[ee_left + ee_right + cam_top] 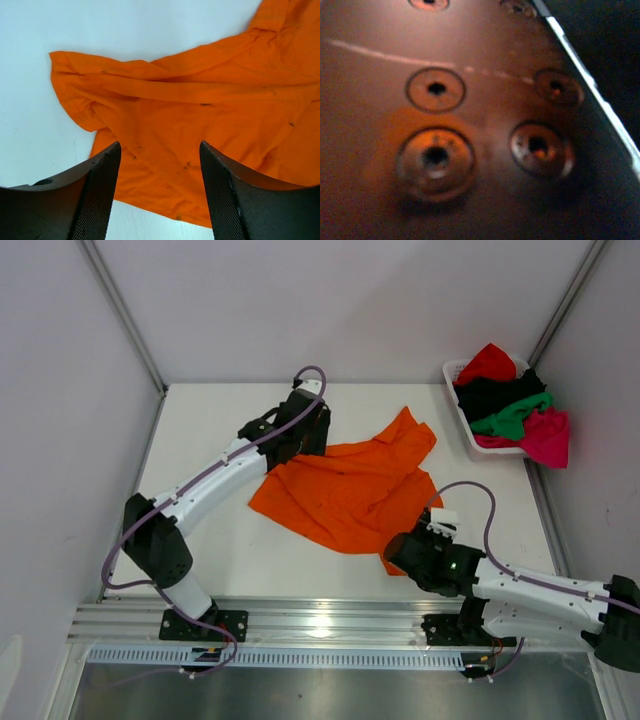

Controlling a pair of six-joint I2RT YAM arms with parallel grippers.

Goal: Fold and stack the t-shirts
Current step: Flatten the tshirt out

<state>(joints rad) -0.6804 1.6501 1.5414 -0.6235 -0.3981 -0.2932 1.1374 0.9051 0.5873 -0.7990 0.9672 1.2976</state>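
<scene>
A bright orange t-shirt (350, 485) lies crumpled and spread on the white table. My left gripper (308, 438) hangs over its far left edge. In the left wrist view that gripper (160, 175) is open, its two black fingers (100, 190) apart above the orange t-shirt (200, 100), with nothing between them. My right gripper (412, 555) sits low at the shirt's near right corner, its fingers hidden under the black head. The right wrist view shows only a blurred, orange-tinted metal surface with screw holes (436, 156). Red (490, 362), black (495, 395), green (515, 417) and magenta-pink (548, 436) t-shirts lie piled in the basket.
The white slatted basket (468, 432) stands at the table's far right, against the right wall. Grey walls close in the table on the left, back and right. An aluminium rail (330, 618) with both arm bases runs along the near edge.
</scene>
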